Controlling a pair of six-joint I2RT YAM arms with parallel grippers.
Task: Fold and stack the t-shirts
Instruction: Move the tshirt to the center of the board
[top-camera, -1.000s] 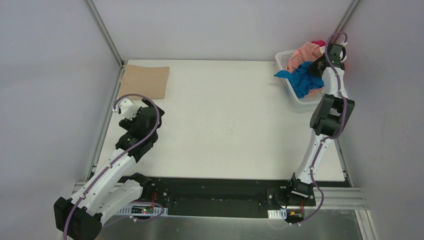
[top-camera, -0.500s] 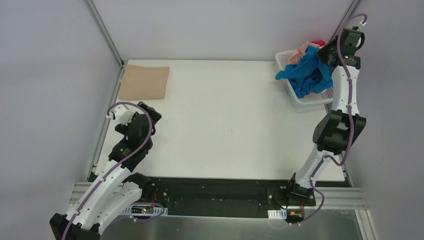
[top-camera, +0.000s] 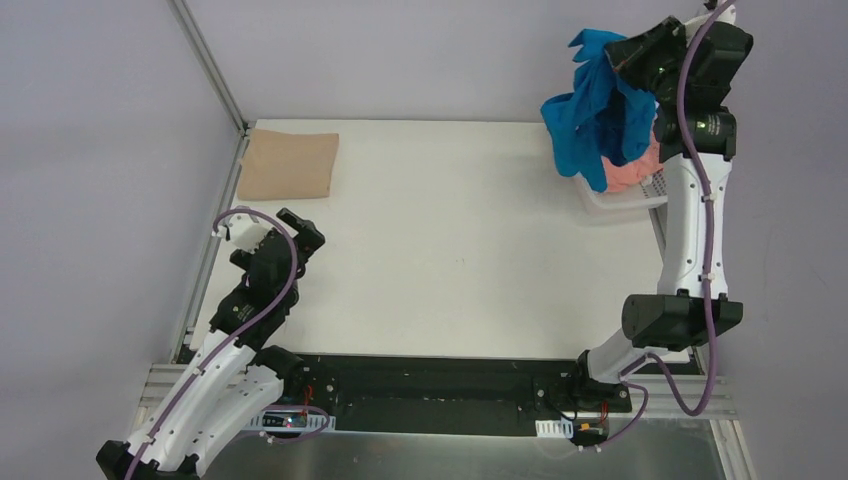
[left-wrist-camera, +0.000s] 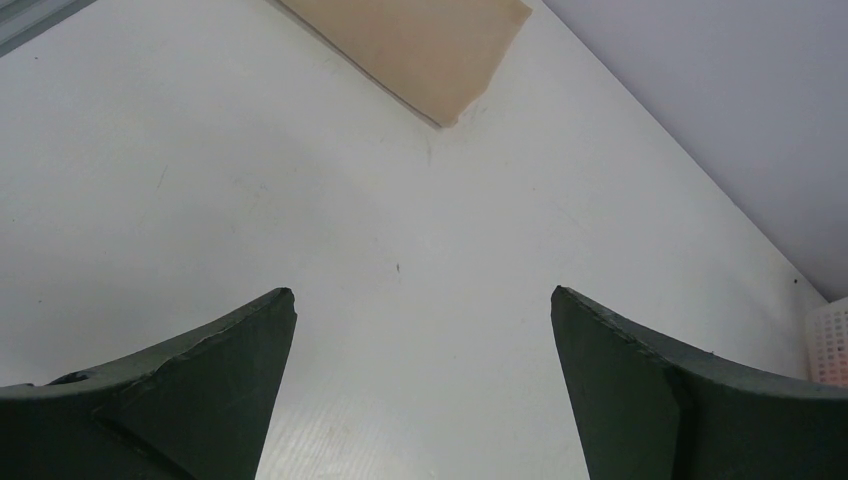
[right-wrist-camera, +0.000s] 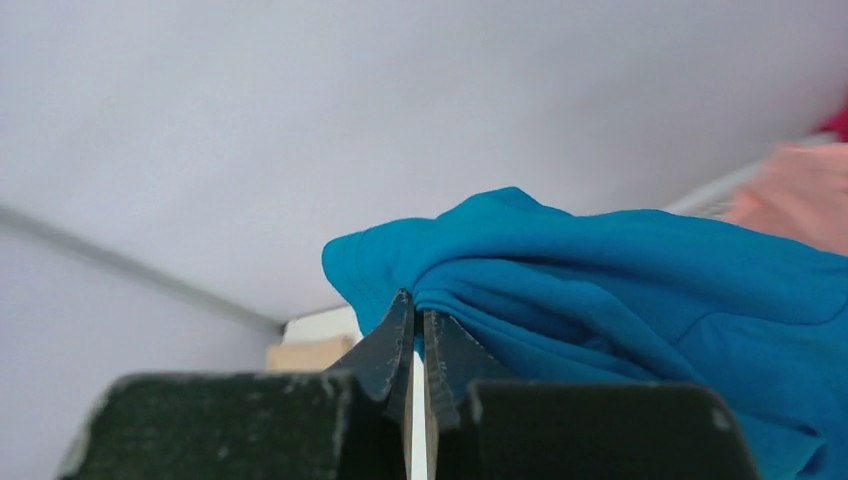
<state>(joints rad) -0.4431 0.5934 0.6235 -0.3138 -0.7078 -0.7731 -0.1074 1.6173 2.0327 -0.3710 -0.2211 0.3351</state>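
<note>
Far left on the table (top-camera: 450, 250), folded tan t-shirt (top-camera: 290, 163) lying flat. High over the far-right basket (top-camera: 620, 205), blue t-shirt (top-camera: 590, 110) dangling lengthwise straight down, pinched tight in the right gripper (right-wrist-camera: 416, 305). Left gripper (left-wrist-camera: 420, 291) spread wide, holding nothing, near left and well apart; probably a carry leftward and nearer for the right arm alone.

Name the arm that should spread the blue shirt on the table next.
Right: the right gripper is shut on the bright blue cloth t-shirt, held over the white plastic lattice basket; the left gripper hangs open, empty, across the table.
</note>
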